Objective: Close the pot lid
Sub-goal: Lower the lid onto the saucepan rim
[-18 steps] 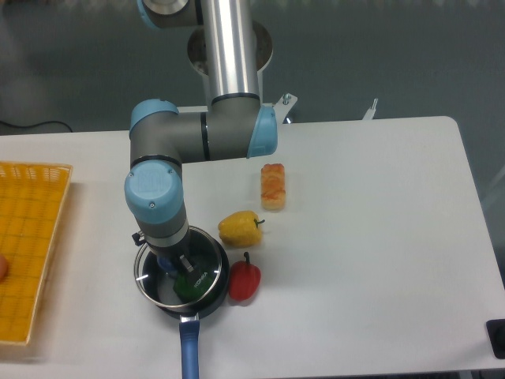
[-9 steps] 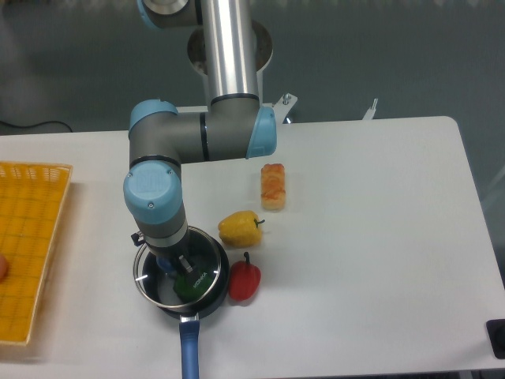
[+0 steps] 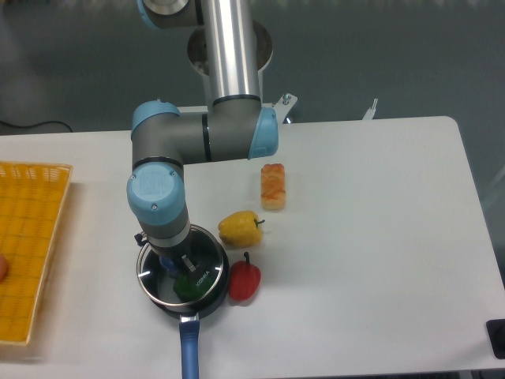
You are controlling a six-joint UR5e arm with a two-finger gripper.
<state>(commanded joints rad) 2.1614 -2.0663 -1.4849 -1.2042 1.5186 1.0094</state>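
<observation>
I see a white table (image 3: 371, 237) against a grey-blue backdrop, carrying a yellow basket (image 3: 28, 245) at the left edge, a yellow pepper (image 3: 239, 228), a red pepper (image 3: 244, 280) and a striped orange-and-white block (image 3: 273, 186). The pot (image 3: 209, 294) stands near the front edge beside the red pepper, blue handle toward me, something green inside, with the lid (image 3: 154, 283) over its mouth, rim shifted slightly left. My tool (image 3: 170, 264) points straight down at the lid's centre; the wrist hides its fingers, so I cannot tell its opening or grip.
</observation>
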